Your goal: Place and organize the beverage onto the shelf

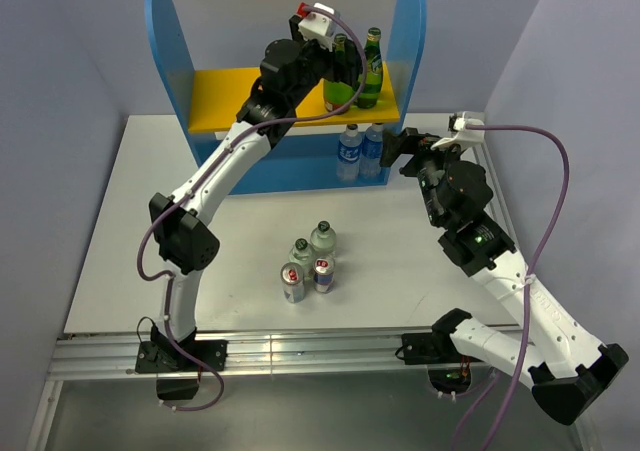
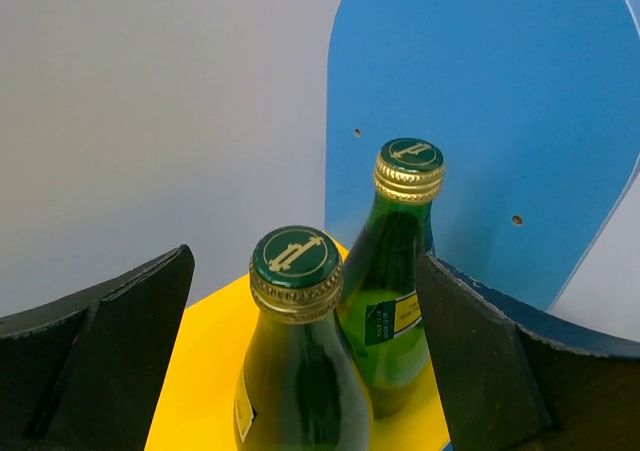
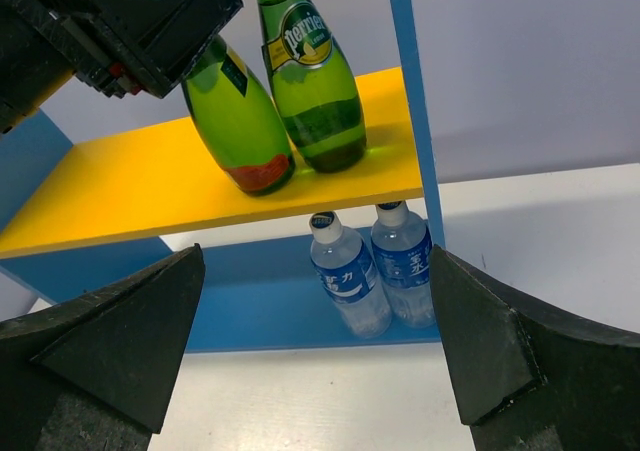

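Observation:
The shelf (image 1: 165, 41) stands at the back of the table, with a yellow top board (image 1: 250, 96). Two green glass bottles (image 1: 340, 89) (image 1: 371, 71) stand at the board's right end. Two water bottles (image 1: 349, 153) (image 1: 372, 149) stand below on the lower level. My left gripper (image 1: 345, 63) is open, its jaws wide on either side of the nearer green bottle (image 2: 300, 361) without touching it. My right gripper (image 1: 397, 151) is open and empty, in front of the water bottles (image 3: 350, 281).
Two small clear bottles (image 1: 322, 237) (image 1: 301, 251) and two cans (image 1: 292, 282) (image 1: 324, 273) stand grouped on the table's middle front. The shelf's right blue side panel (image 2: 480, 121) rises just beyond the green bottles. Grey walls enclose the table.

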Controlling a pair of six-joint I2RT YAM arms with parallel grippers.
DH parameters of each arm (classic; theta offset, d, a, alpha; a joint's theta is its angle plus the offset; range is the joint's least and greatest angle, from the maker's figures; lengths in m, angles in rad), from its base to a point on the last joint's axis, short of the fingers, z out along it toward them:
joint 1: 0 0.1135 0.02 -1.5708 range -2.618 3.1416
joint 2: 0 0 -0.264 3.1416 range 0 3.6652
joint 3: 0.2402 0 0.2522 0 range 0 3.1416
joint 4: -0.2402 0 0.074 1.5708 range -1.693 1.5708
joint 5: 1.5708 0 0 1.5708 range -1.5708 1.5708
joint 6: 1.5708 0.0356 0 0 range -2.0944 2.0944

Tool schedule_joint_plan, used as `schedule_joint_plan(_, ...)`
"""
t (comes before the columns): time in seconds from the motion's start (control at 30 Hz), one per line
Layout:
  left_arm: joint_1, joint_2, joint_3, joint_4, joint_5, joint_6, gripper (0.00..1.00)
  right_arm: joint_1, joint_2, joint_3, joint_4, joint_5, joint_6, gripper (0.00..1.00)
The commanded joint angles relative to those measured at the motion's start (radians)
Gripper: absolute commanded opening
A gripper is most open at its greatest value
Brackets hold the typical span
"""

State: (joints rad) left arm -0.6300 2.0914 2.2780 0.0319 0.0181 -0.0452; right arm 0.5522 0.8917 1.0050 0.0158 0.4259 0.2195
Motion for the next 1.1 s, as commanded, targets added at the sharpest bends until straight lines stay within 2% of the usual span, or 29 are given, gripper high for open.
schedule_joint_plan(0.0, -0.004, -0.103, -0.026, 0.079, -0.014, 0.034, 0.99, 0.005, 0.004, -0.008, 0.044, 0.014, 0.006, 1.0)
schedule_joint_plan(0.27, -0.002, -0.254, -0.153, 0.072, -0.073, 0.103, 0.99, 0.005, 0.013, -0.014, 0.05, 0.017, 0.006, 1.0)
schedule_joint_plan(0.4, -0.004, -0.362, -0.222, 0.011, -0.113, 0.094, 0.99, 0.005, 0.016, -0.016, 0.052, 0.017, 0.012, 1.0)
schedule_joint_plan(0.47, -0.008, -0.424, -0.32, -0.012, -0.141, 0.07, 0.99, 0.005, 0.015, -0.022, 0.056, 0.016, 0.017, 1.0)
schedule_joint_plan(0.5, -0.013, -0.511, -0.381, -0.009, -0.192, 0.062, 0.99, 0.005, 0.016, -0.032, 0.061, 0.011, 0.024, 1.0)
schedule_joint_plan(0.53, -0.034, -0.566, -0.546, 0.018, -0.234, 0.054, 0.99, 0.005, 0.015, -0.037, 0.064, 0.007, 0.03, 1.0)
schedule_joint_plan(0.57, -0.052, -0.623, -0.646, 0.055, -0.275, 0.056, 0.99, 0.005, 0.016, -0.043, 0.068, 0.001, 0.035, 1.0)
schedule_joint_plan(0.6, -0.075, -0.74, -0.751, 0.092, -0.382, 0.064, 0.99, 0.006, 0.016, -0.055, 0.075, -0.019, 0.046, 1.0)
schedule_joint_plan(0.63, -0.141, -0.796, -0.941, 0.124, -0.435, 0.076, 0.99, 0.005, 0.022, -0.058, 0.075, -0.029, 0.049, 1.0)
schedule_joint_plan(0.7, -0.242, -0.934, -1.132, 0.134, -0.513, 0.053, 0.99, 0.006, 0.035, -0.055, 0.061, -0.053, 0.067, 1.0)
schedule_joint_plan(0.73, -0.264, -0.974, -1.176, 0.105, -0.526, -0.04, 0.99, 0.008, 0.036, -0.055, 0.058, -0.058, 0.07, 1.0)
schedule_joint_plan(0.8, -0.312, -1.081, -1.25, 0.013, -0.579, -0.094, 0.99, 0.011, 0.039, -0.059, 0.061, -0.062, 0.083, 1.0)
schedule_joint_plan(0.9, -0.443, -1.214, -1.383, -0.12, -0.679, -0.198, 0.99, 0.012, 0.05, -0.065, 0.064, -0.07, 0.089, 1.0)
schedule_joint_plan(0.97, -0.471, -1.278, -1.402, -0.234, -0.695, -0.307, 0.99, 0.012, 0.056, -0.062, 0.058, -0.064, 0.09, 1.0)
schedule_joint_plan(1.07, -0.533, -1.324, -1.457, -0.288, -0.708, -0.418, 0.99, 0.012, 0.064, -0.059, 0.055, -0.049, 0.092, 1.0)
